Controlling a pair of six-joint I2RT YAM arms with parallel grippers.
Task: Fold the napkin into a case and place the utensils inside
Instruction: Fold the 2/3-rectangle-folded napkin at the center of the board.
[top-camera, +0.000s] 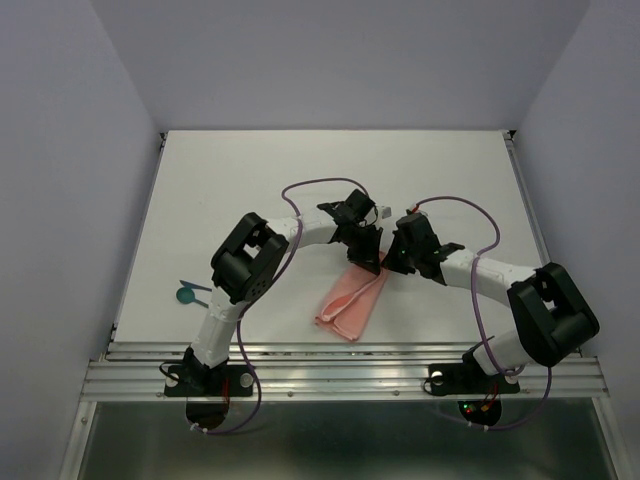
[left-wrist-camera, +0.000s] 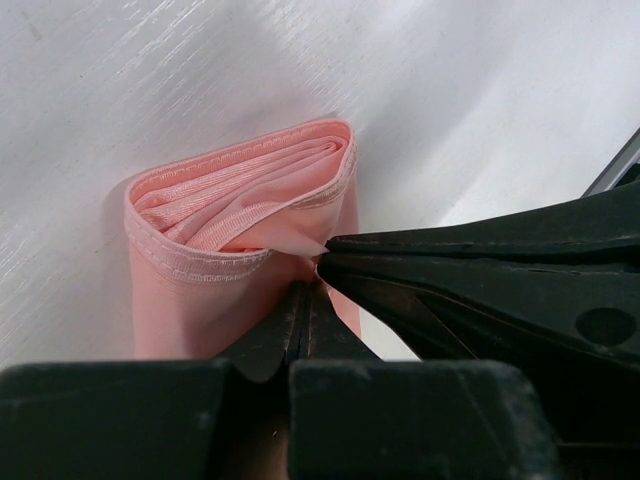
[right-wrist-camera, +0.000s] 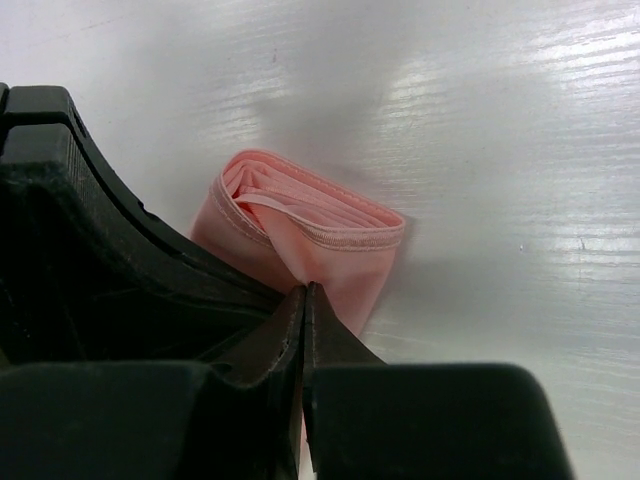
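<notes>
The napkin (top-camera: 348, 308) lies folded into a narrow salmon-pink strip on the white table, running from near left to far right. Its open layered end faces both wrist cameras (left-wrist-camera: 240, 200) (right-wrist-camera: 330, 240). My left gripper (top-camera: 370, 262) and right gripper (top-camera: 393, 262) meet at its far end, side by side. In the left wrist view my left gripper (left-wrist-camera: 303, 290) is shut on a pinch of the cloth's edge. My right gripper (right-wrist-camera: 306, 292) is likewise shut on the cloth. The teal utensils (top-camera: 188, 293) lie far off at the table's left edge, one with a round end.
Purple cables (top-camera: 470, 215) loop above both arms. A metal rail (top-camera: 340, 372) runs along the near edge. White walls enclose the table (top-camera: 250, 170) on three sides. In each wrist view the other gripper's black fingers (left-wrist-camera: 480, 270) (right-wrist-camera: 90, 250) crowd close beside the cloth.
</notes>
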